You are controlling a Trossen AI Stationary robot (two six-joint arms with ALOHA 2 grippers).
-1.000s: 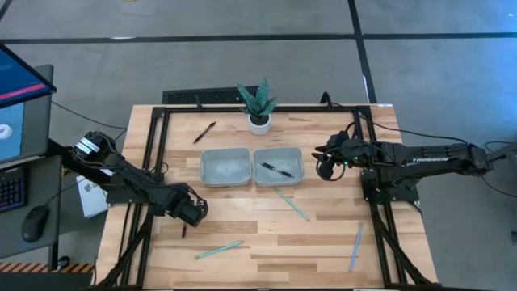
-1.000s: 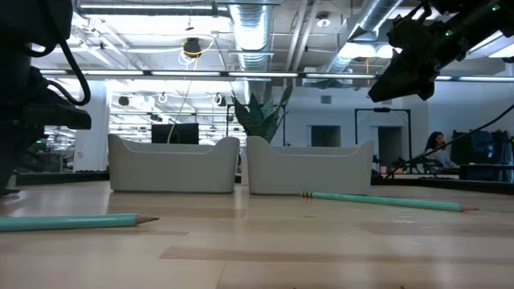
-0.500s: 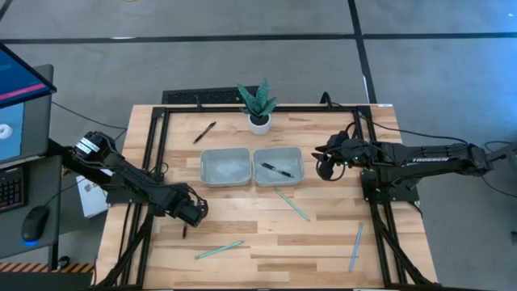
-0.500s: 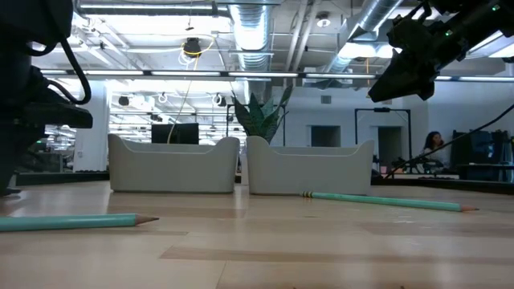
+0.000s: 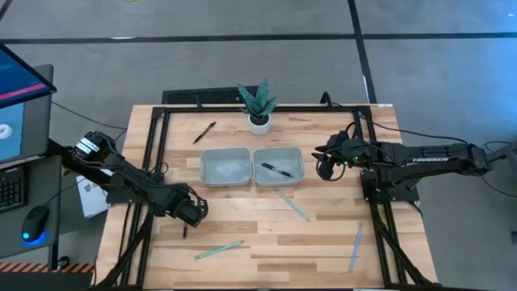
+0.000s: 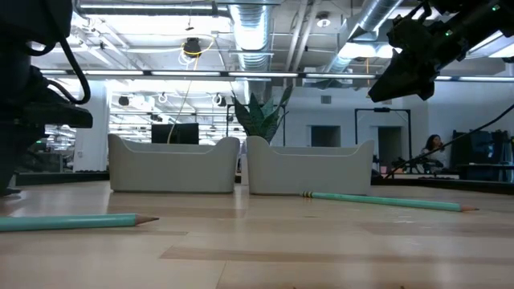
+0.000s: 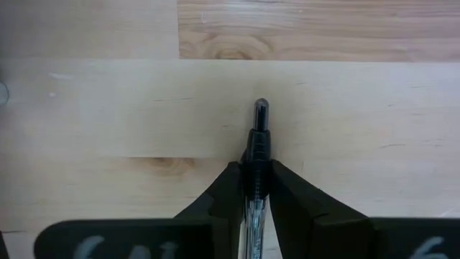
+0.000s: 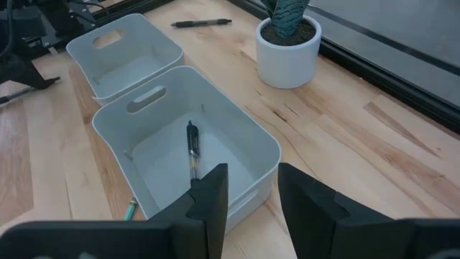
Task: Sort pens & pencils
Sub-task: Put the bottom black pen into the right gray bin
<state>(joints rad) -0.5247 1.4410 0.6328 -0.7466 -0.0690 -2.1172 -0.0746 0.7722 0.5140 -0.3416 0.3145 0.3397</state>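
My left gripper [image 5: 191, 212] stands at the table's near left, pointing down, shut on a dark pen [image 7: 259, 137] whose end [image 5: 184, 230] pokes out toward the near edge. A second pen [image 5: 276, 170] lies flat in the right tray [image 5: 297, 179]. A third pen [image 5: 204, 132] lies on the table beyond the left tray [image 5: 224, 166]. Three teal pencils [image 5: 291, 204] [image 5: 218, 250] [image 5: 355, 246] lie flat on the near half of the table. My right gripper [image 8: 251, 198] hovers open beside the right tray's right end, with nothing between its fingers. My left gripper pinches the pen between its two fingers [image 7: 230, 188] at the dark clip end [image 7: 256, 157], with the clear barrel running back between them. The fingers come from above, pointing down, and lie across the pen. The pen lies level along the tabletop, its clicker [image 7: 260, 108] past the fingers.
A potted plant [image 5: 258, 105] stands at the far edge behind the trays. Black frame rails [image 5: 157, 145] run along the table's left and right sides. Bare wood lies between the pencils in the near middle. A monitor and a mouse sit off the table's left.
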